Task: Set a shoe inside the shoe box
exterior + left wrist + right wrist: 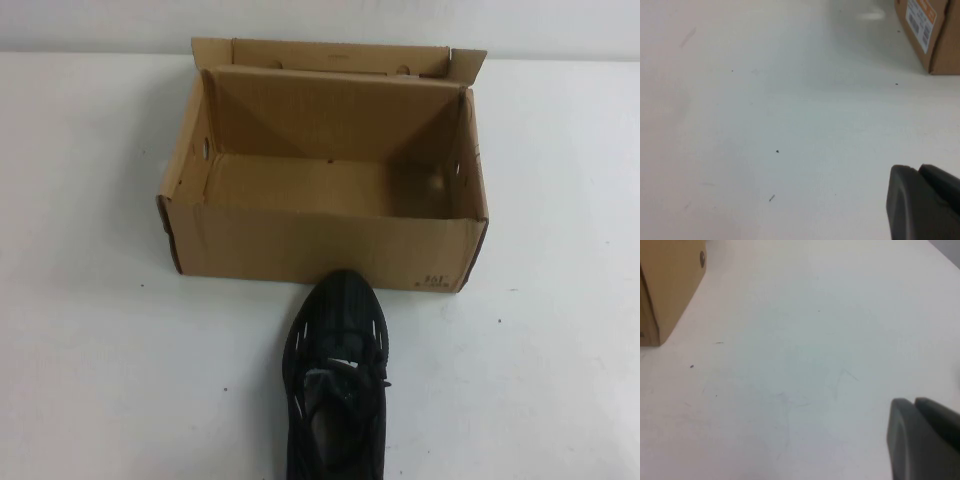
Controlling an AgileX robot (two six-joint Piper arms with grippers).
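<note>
here we see the shoe (336,385) lying on the white table (90,350), toe touching the front wall of the open shoe box (325,245), while our left gripper (922,202) and right gripper (922,437) hover above bare table off the box's corners, both empty, their jaws fully shut.

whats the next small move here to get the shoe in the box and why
Probably bring one arm in over the shoe to grasp it. The shoe lies on the table, its toe at the near wall of the open, empty shoe box. Neither arm shows in the high view; the left gripper and right gripper sit over bare table off the box's ends, holding nothing.
</note>
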